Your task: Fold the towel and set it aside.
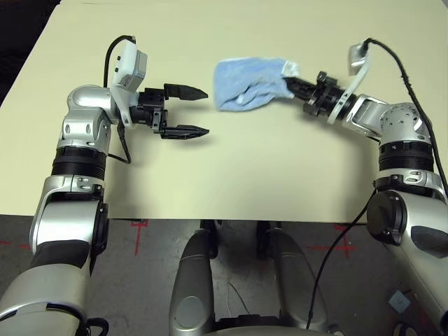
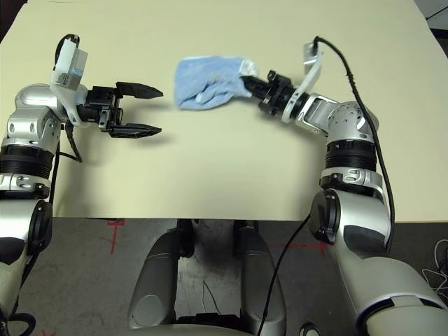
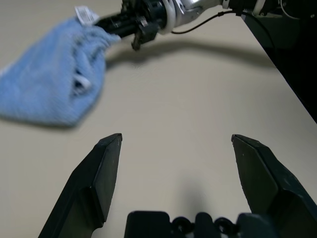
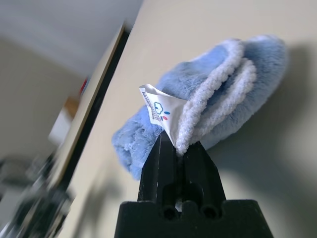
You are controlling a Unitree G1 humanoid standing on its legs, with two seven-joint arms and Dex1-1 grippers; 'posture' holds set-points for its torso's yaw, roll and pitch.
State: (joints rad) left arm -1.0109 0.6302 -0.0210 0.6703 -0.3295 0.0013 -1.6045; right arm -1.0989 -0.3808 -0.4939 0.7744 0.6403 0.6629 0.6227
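The towel (image 1: 246,82) is a light blue terry cloth, bunched and folded over, held up over the far middle of the table (image 1: 245,175). Its white edging (image 4: 218,94) and white tag (image 4: 159,111) show in the right wrist view. My right gripper (image 1: 288,85) is shut on the towel's right edge, next to the tag, with the cloth trailing away to the left. My left gripper (image 1: 199,112) hovers left of the towel, a short gap away, its fingers (image 3: 101,171) spread wide with nothing between them.
The cream table's front edge (image 1: 231,218) runs just ahead of my body, and dark floor with red tape marks (image 1: 140,227) lies below it. Black cables (image 1: 409,84) trail from the wrist cameras over both arms.
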